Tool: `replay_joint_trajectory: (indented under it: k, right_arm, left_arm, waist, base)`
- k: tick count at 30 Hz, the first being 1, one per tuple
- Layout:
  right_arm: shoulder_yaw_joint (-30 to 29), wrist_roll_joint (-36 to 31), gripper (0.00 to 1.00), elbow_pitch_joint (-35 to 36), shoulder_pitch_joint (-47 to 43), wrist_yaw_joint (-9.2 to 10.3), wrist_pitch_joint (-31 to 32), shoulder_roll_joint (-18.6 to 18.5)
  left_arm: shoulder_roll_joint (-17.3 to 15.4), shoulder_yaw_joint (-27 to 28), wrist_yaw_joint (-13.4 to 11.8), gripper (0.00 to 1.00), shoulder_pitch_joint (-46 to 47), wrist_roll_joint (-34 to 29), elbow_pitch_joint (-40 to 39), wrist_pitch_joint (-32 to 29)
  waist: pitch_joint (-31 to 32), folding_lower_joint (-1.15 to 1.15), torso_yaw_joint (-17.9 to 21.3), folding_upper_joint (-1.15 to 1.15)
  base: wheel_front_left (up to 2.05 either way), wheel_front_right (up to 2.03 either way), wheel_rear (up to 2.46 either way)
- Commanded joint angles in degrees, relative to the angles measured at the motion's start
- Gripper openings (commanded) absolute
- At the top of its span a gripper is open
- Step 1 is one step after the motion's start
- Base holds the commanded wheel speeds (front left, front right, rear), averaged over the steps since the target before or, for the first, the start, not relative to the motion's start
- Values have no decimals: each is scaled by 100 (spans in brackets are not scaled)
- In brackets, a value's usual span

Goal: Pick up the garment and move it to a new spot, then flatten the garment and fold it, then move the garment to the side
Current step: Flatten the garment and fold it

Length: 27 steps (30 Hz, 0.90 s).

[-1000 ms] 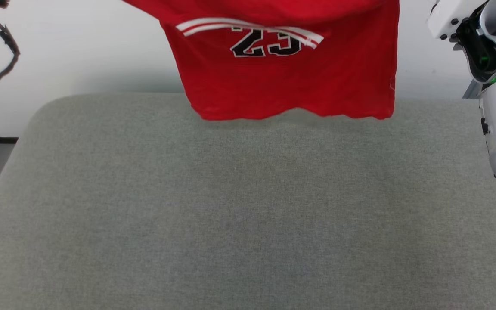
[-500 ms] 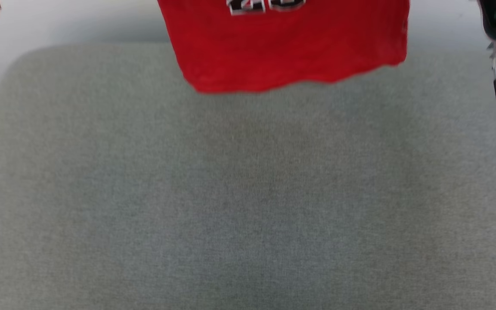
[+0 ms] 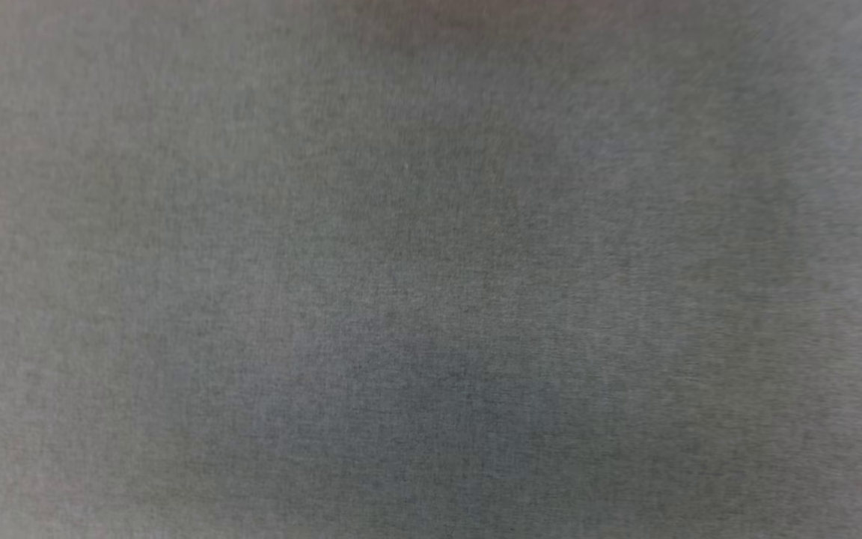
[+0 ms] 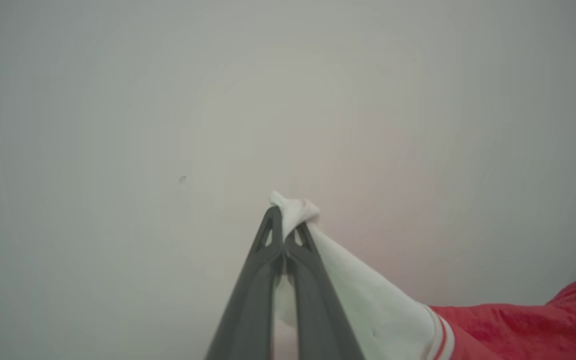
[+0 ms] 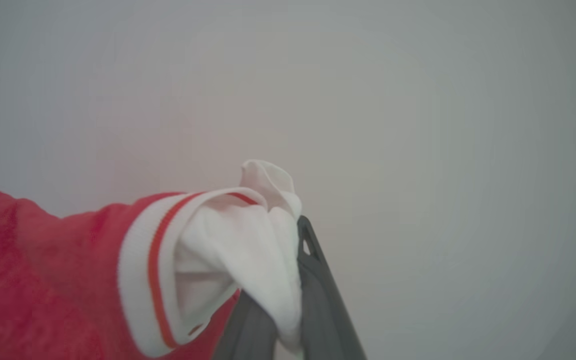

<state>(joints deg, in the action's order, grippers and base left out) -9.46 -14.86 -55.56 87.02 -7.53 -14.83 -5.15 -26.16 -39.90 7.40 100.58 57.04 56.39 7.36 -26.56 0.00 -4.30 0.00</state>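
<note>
One garment (image 4: pixel 518 325); left gripper (image 4: pixel 285 222) clamped on one white sleeve (image 4: pixel 363 295); right gripper (image 5: pixel 295 232) clamped on other sleeve (image 5: pixel 238 250).

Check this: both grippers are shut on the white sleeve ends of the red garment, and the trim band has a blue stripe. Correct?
Not quite: the stripe on the trim band is red, not blue, as the right wrist view shows. The left gripper and right gripper are indeed shut on white sleeve ends of the garment.
</note>
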Motion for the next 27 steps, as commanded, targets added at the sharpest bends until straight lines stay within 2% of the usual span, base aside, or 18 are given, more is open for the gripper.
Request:
replay_joint_trajectory:
  k: [1, 9, 15, 20, 27]
  right_arm:
    - [-65, -83, 0, 4, -87, 9, -25, 34]
    - [-525, -685, 0, -417, -361, 9, -12, 148]
    - [-648, -559, 0, -1176, -634, 9, 348, 131]
    - [-383, -261, 0, -1706, -1019, 9, 642, 60]
    - [460, 406, 0, -1832, -1921, 9, 1284, 31]
  left_arm:
    - [-13, -48, 12, 0, -152, 21, -5, 12]
    - [-16, -532, 13, 0, -681, 347, 24, -312]
    - [-86, -937, 12, 0, -1334, 612, 83, -869]
    - [-245, -1247, 7, 0, -2109, 827, -60, -1154]
    - [-605, -1631, 7, 0, -3374, 1108, -456, -1444]
  waist:
    - [-382, 0, -195, 0]
    - [-331, 0, -296, 0]
    - [31, 0, -276, 0]
    - [472, 0, -205, 0]
    - [1110, 0, -133, 0]
  base:
    - [0, 0, 0]
    - [0, 0, 0]
    - [0, 0, 0]
    - [0, 0, 0]
    - [0, 0, 0]
